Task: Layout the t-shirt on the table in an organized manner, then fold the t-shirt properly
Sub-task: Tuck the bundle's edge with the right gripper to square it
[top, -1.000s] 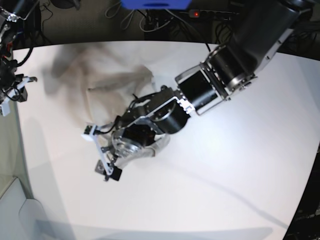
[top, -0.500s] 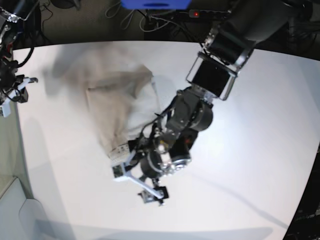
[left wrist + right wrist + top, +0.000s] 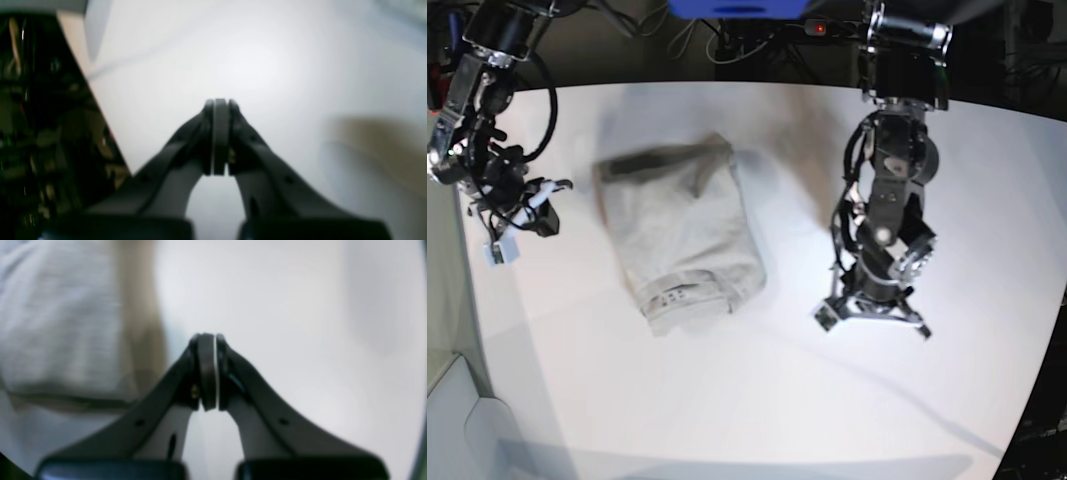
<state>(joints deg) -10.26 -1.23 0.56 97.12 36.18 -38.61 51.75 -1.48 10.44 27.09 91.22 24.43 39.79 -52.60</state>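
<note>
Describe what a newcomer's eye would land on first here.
The big black left gripper stands out, shut above the white table, right of the base view's middle. Left of it lies the pale t-shirt. The right gripper, also shut, is at the far left.

My two arms: black housings, silver-grey metal brackets [image 3: 882, 318] at the wrists. Black cables [image 3: 552, 110] run along the right one. Each wrist cam shows matte black, tapered pincer fingers [image 3: 200, 140].
</note>
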